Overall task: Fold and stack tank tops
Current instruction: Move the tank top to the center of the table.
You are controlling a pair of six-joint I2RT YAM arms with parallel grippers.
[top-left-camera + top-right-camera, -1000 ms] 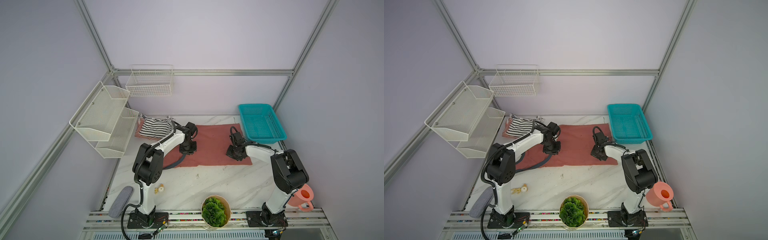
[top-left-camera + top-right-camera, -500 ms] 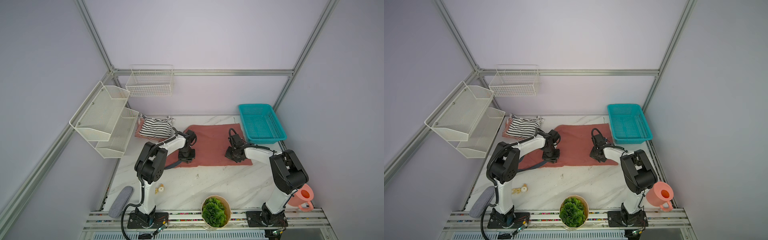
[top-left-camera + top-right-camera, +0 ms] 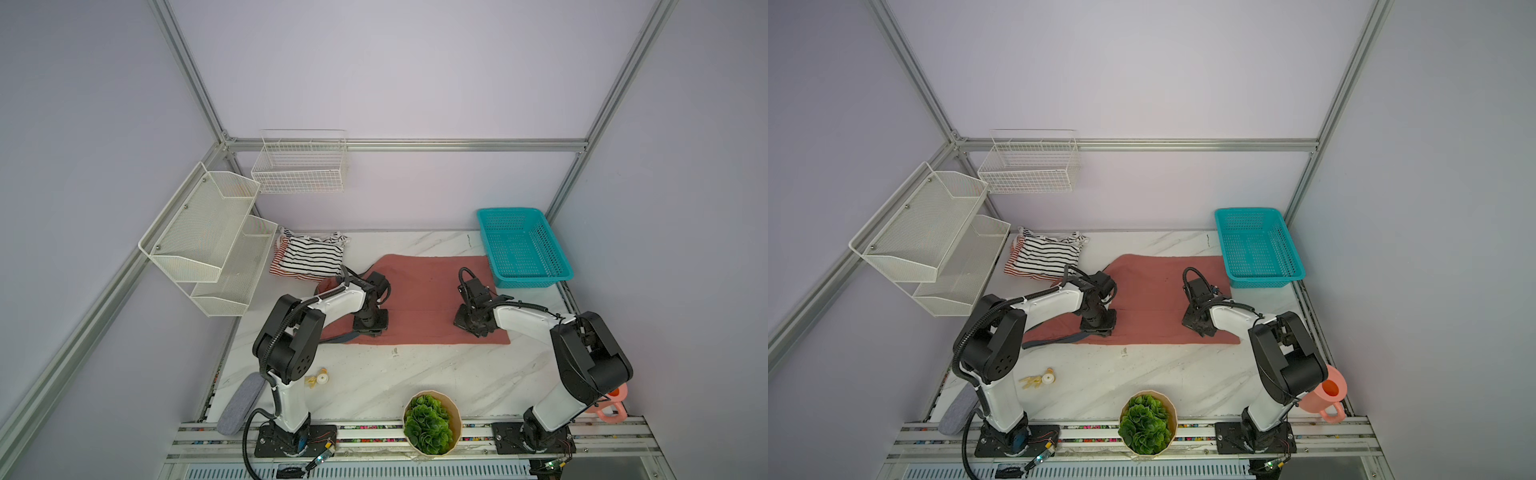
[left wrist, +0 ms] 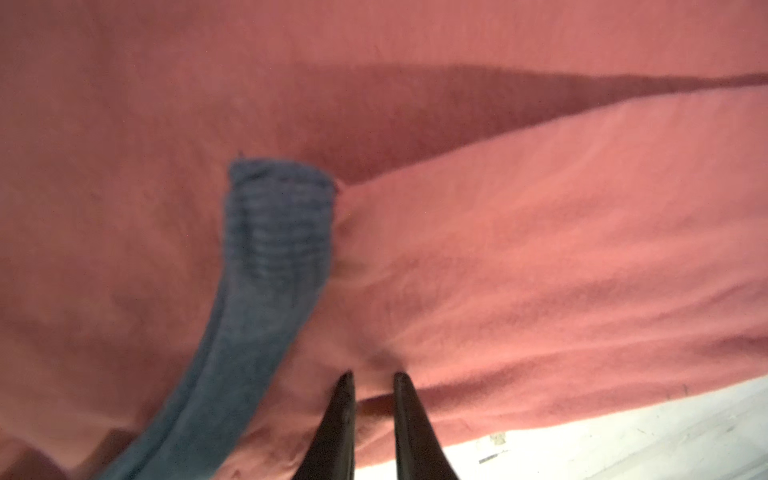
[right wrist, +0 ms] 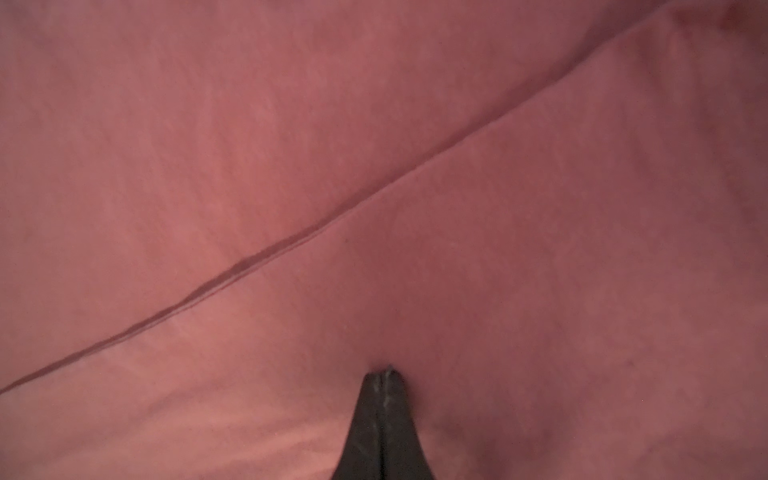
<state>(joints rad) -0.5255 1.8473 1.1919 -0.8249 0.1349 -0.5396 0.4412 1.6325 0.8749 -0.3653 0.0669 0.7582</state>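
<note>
The red tank top (image 3: 419,286) lies spread flat on the tabletop (image 3: 415,374), with its long axis running side to side between the two arms. Its strap end, edged in navy trim (image 4: 270,249), points toward the left arm. The straight hem end points toward the teal basket (image 3: 530,282). A crease runs along its length.

The left fingers (image 4: 336,424) stand at the near edge by the strap end, with the trim just beside them. The narrow gap between them is filled by a pinched ridge of red cloth.

The right fingers (image 5: 370,415) are pressed together, tips down on the cloth near the hem end. I cannot tell whether any cloth is caught between them.

The black-and-white striped tank top (image 3: 311,255) lies folded on the red-and-white striped tank top (image 3: 277,268) at the far left, well apart from both arms.
</note>
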